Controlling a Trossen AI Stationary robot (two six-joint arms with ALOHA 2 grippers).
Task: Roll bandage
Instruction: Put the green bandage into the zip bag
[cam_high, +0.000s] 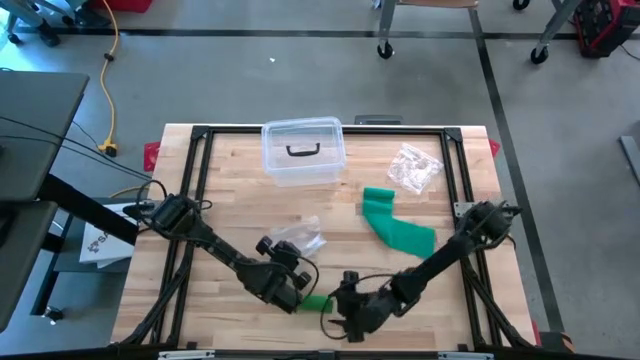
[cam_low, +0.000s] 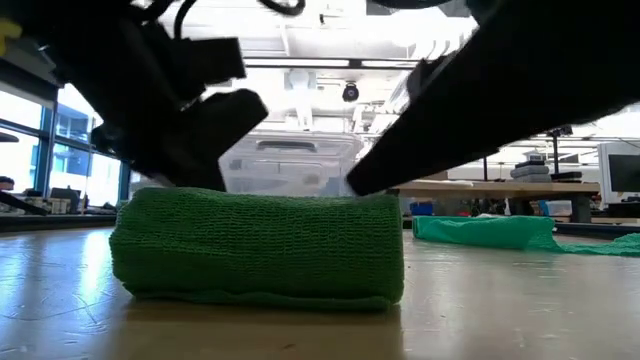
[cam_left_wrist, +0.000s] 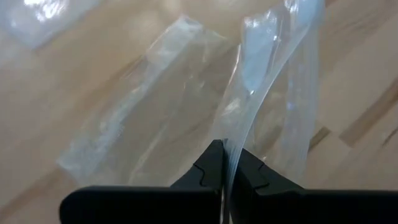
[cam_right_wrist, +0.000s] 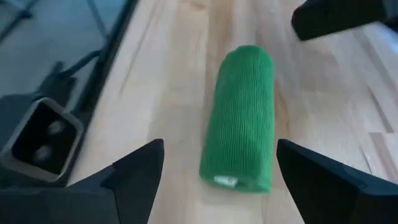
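Green roll (cam_high: 315, 302) lies on its side on the table (cam_high: 230, 190) near the front edge, between both grippers. Right gripper (cam_right_wrist: 214, 168) has fingers spread wide, roll (cam_right_wrist: 241, 118) ahead of them, not held. Left gripper (cam_left_wrist: 225, 169) is pinched closed on a clear plastic wrapper (cam_left_wrist: 261, 81). Loose green bandage (cam_high: 395, 227) lies farther back right; clear box (cam_high: 302, 150) at rear.
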